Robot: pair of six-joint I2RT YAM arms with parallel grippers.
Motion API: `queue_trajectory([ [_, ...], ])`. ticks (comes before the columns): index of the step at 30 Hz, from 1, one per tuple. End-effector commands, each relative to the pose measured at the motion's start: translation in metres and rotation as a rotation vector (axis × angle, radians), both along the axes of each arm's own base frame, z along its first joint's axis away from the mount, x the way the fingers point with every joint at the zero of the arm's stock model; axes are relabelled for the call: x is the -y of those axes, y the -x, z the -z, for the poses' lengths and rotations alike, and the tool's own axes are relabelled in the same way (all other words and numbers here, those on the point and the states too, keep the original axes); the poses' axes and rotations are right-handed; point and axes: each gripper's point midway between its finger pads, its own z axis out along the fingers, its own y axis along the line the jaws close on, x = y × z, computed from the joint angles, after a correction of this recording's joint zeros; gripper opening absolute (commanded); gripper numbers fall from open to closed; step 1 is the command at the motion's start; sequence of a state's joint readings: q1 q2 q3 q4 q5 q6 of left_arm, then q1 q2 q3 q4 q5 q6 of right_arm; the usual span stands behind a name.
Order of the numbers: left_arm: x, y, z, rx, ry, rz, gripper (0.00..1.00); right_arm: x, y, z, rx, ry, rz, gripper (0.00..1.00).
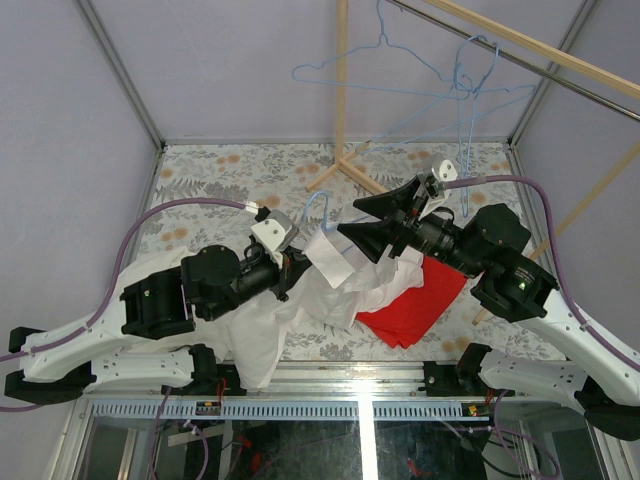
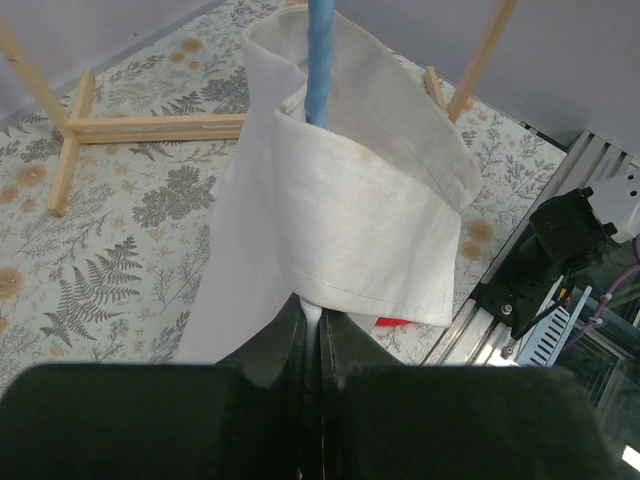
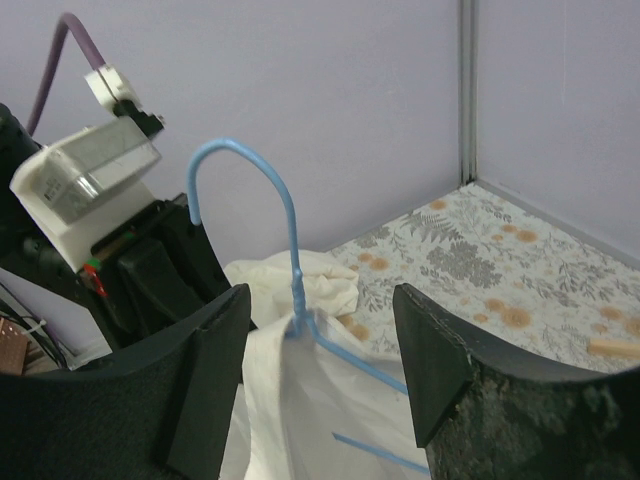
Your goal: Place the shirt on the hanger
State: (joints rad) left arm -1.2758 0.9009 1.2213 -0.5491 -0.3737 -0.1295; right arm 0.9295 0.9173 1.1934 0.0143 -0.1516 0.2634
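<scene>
Over the table (image 1: 220, 170), left gripper (image 2: 312, 325) clamps the shirt (image 2: 350, 220); right gripper (image 3: 322, 300) gapes short of the hanger (image 3: 290, 230).

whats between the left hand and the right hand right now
The blue hanger, with the white shirt draped on it, stands between the left hand and the open right hand; the right wrist view shows it best.

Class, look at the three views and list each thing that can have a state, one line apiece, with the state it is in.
shirt, held up at the collar, the rest bunched on the table.
hanger, inside the shirt, hook poking up through the collar.
left hand, shut on the shirt.
right hand, open, holding nothing.
red cloth, lying crumpled against the shirt.
spare hangers, hanging up at the back.
</scene>
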Motion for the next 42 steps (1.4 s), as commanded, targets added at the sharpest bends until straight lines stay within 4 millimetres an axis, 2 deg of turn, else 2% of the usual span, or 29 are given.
queue_trajectory([
  [1,0.010,-0.004,-0.044,0.027,0.156,-0.015,0.00,-0.002,0.006,-0.030,0.044,-0.122,-0.031,0.65],
  [9,0.020,-0.001,-0.045,0.024,0.156,0.018,0.00,-0.016,-0.002,-0.020,0.002,-0.120,-0.044,0.60],
  [15,0.023,-0.001,-0.044,0.022,0.158,0.018,0.00,-0.022,-0.002,-0.013,-0.010,-0.105,-0.057,0.48],
  [19,0.025,-0.003,-0.046,0.023,0.158,0.011,0.00,-0.027,-0.003,-0.007,-0.016,-0.083,-0.070,0.43],
  [28,0.024,-0.005,-0.048,0.019,0.166,-0.002,0.00,-0.031,-0.007,0.005,-0.032,-0.055,-0.065,0.21],
  [31,0.021,-0.007,-0.051,0.021,0.184,-0.021,0.01,-0.028,-0.010,0.003,-0.031,-0.061,-0.040,0.08],
  [33,0.018,-0.008,-0.052,0.024,0.188,-0.035,0.09,-0.024,-0.014,-0.001,-0.028,-0.066,-0.007,0.00],
  [38,0.011,-0.010,-0.054,0.033,0.185,-0.053,0.35,-0.006,-0.034,-0.018,-0.005,-0.064,0.140,0.00],
  [42,-0.007,-0.016,-0.056,0.050,0.172,-0.115,0.55,0.005,-0.051,-0.031,0.031,-0.015,0.253,0.00],
])
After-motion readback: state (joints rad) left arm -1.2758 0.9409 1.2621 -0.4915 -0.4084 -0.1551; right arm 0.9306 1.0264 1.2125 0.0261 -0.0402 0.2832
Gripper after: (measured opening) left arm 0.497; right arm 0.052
